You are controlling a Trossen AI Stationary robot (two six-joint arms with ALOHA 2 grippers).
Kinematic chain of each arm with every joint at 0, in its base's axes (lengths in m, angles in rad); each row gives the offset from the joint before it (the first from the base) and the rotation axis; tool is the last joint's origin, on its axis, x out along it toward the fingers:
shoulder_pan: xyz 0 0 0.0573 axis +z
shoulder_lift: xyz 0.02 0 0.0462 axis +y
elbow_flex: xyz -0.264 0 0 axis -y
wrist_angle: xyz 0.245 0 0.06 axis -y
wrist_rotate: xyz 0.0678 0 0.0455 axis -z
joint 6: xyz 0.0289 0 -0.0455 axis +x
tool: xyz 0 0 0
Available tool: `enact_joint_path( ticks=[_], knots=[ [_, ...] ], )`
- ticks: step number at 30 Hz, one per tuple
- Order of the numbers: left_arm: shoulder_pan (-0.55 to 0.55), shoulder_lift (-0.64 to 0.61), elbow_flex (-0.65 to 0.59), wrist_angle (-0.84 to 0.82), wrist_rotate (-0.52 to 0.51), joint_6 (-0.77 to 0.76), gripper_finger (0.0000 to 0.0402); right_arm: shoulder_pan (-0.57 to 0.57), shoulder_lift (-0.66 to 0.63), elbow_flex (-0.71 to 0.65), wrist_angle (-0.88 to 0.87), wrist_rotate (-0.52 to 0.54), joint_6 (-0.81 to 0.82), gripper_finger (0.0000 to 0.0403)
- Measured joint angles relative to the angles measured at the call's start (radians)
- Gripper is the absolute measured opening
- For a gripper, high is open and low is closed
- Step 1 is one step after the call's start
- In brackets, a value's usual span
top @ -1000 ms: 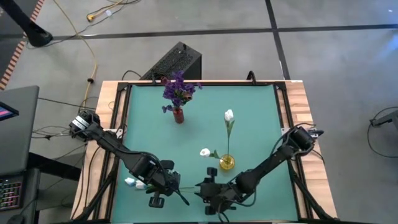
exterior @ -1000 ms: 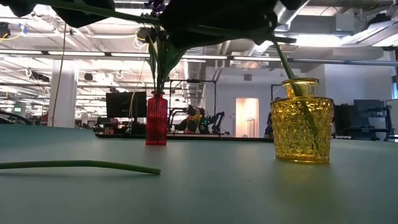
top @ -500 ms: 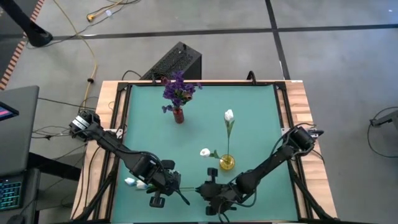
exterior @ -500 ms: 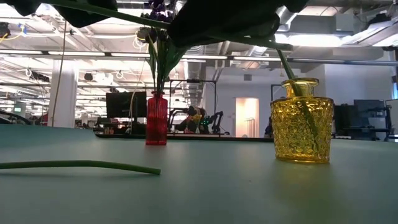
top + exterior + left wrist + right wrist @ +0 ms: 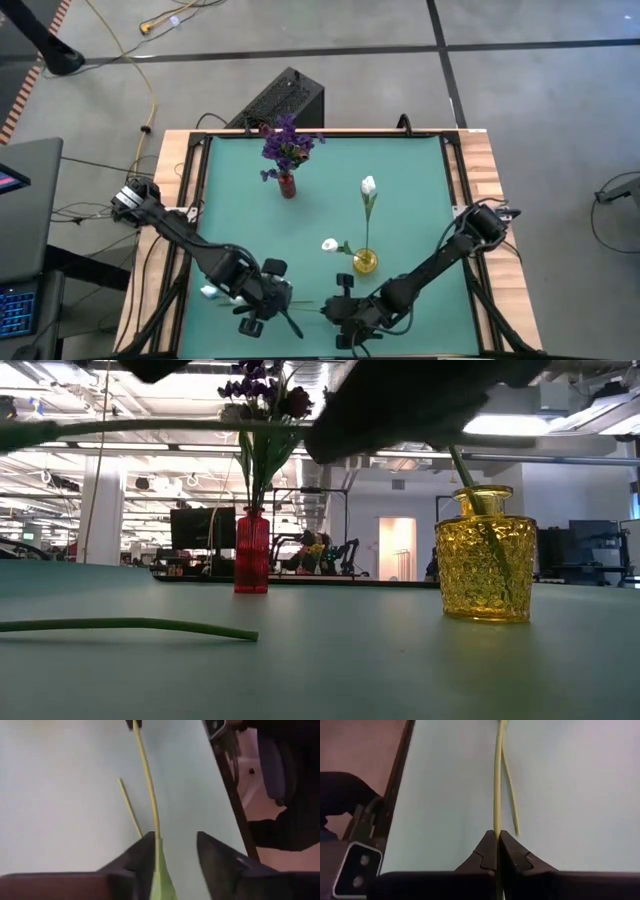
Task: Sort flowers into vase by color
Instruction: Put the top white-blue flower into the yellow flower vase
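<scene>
Between both grippers — thin green stem [image 5: 496, 780], right fingers [image 5: 489, 851] pinching it, left fingers [image 5: 145, 851] spread.

Even overhead light on my table [image 5: 400, 190], shadows faint; ceiling lamps [image 5: 520, 422] glare in the low view, arms [image 5: 420, 400] silhouetted; both wrist views soft

A grey floor [image 5: 520, 110] crossed by dark seams surrounds the green counter [image 5: 420, 170], with a black box [image 5: 285, 98] and yellow cable [image 5: 150, 100] beside it, while beyond stretches a hall under bright ceiling lights [image 5: 500, 422], with a white column [image 5: 100, 510] and monitors [image 5: 195, 527].
</scene>
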State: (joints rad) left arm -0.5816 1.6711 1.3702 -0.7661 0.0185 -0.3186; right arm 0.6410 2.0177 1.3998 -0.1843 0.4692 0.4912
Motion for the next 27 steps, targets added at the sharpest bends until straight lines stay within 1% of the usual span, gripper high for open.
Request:
enact_joint_path(
  ticks=[3,4,5,8,11,14,18,21,24,27],
  knots=[
    [0.001,-0.019,0.025,-0.005,-0.012,0.036,0.0173,0.012,-0.002,0.000,-0.026,0.000,0.021,0.0026],
    [0.001,-0.036,0.027,-0.001,-0.031,0.051,0.0186,0.018,-0.004,0.000,-0.025,-0.001,0.021,0.0026],
    [-0.004,-0.059,0.028,0.000,-0.066,0.067,0.0196,0.028,-0.008,-0.001,-0.026,0.000,0.019,0.0026],
    [-0.034,-0.135,0.013,0.011,-0.249,0.110,0.0214,0.062,-0.033,-0.001,-0.017,0.002,-0.013,0.0026],
    [-0.062,-0.232,-0.063,0.096,-0.396,0.135,0.0217,0.099,-0.064,-0.001,-0.012,0.004,-0.056,0.0026],
    [-0.077,-0.335,-0.204,0.277,-0.468,0.148,0.0215,0.131,-0.090,-0.001,0.021,0.005,-0.131,0.0026],
    [-0.072,-0.433,-0.438,0.618,-0.475,0.182,0.0213,0.161,-0.120,-0.001,0.158,0.005,-0.287,0.0026],
    [-0.063,-0.461,-0.585,0.880,-0.468,0.230,0.0213,0.166,-0.134,-0.001,0.295,0.004,-0.402,0.0026],
    [-0.062,-0.458,-0.686,1.127,-0.422,0.307,0.0213,0.155,-0.136,-0.001,0.420,0.004,-0.487,0.0026],
    [-0.067,-0.430,-0.743,1.335,-0.349,0.376,0.0213,0.130,-0.134,-0.001,0.505,0.008,-0.516,0.0027]
  ],
)
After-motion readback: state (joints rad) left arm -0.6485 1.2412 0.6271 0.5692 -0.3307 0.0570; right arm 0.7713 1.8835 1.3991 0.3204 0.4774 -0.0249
